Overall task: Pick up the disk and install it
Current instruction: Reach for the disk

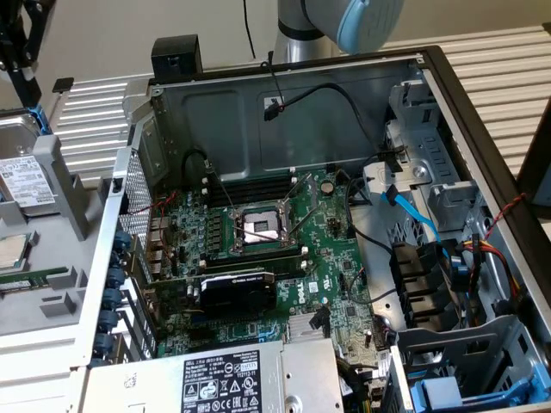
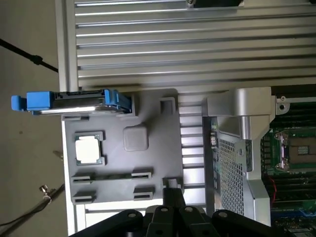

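The disk point(image 2: 74, 101) stands on its edge in a slot of the grey parts tray point(image 2: 123, 168). It is a silver drive with blue carrier pieces at both ends. In the exterior view the disk point(image 1: 21, 176) shows its white label at the far left. My black gripper point(image 1: 19, 56) hangs above it there, apart from it. In the wrist view my gripper point(image 2: 173, 200) reaches over the tray's edge, away from the disk. Its fingers are shut with nothing between them.
A small square CPU chip point(image 2: 89, 149) lies in the tray near the disk. The open computer case point(image 1: 482, 146) holds the motherboard point(image 1: 327, 258), a power supply point(image 1: 224, 383) and a drive bay with another blue-fronted carrier point(image 1: 448, 391). Everything rests on a ribbed metal table point(image 2: 197, 44).
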Motion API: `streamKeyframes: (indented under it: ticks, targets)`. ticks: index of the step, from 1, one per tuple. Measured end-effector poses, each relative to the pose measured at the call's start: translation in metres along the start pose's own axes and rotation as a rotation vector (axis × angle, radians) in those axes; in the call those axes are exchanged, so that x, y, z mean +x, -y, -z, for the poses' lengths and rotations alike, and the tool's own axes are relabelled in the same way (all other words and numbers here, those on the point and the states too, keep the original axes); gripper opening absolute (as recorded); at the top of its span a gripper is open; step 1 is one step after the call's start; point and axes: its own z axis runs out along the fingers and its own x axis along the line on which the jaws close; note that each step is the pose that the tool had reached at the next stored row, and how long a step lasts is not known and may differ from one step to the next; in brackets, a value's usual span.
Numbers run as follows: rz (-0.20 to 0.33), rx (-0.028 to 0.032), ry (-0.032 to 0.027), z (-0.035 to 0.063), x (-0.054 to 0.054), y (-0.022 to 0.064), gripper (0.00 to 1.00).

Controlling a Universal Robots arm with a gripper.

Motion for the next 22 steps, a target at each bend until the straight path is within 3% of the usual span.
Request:
streamKeyframes:
  ticks: [12,22]
  targets:
    - [0.000,0.0001,0.0000,-0.0017,0.054,-0.0212,0.11]
    - [0.002,0.0001,0.0000,-0.0018,0.088,-0.0259,0.11]
